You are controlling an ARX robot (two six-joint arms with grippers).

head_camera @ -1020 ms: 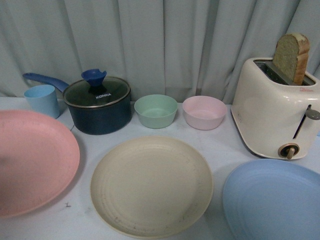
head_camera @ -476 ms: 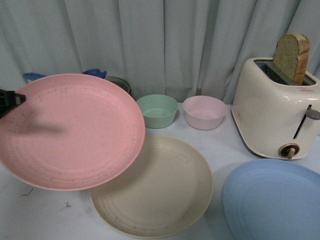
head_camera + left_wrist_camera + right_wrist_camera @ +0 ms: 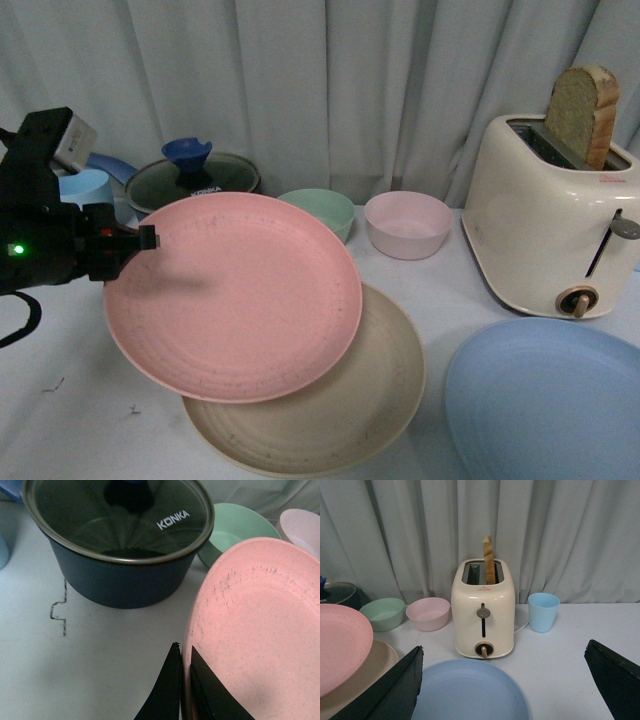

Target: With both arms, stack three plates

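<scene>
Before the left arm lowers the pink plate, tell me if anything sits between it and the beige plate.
Nothing visible does. The pink plate, clamped at its rim by the left gripper, hangs over the beige plate, whose showing part is bare; the part underneath is hidden. The green bowl stands behind.

Three plates [image 3: 235, 295] [image 3: 385, 400] [image 3: 545, 400], two bowls [image 3: 407, 222] [image 3: 328, 206], cups [image 3: 543, 611] unclear

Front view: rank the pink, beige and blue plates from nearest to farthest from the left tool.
1. The pink plate: its rim is clamped in the left tool.
2. The beige plate: centre, below the pink one.
3. The blue plate: far right.
</scene>
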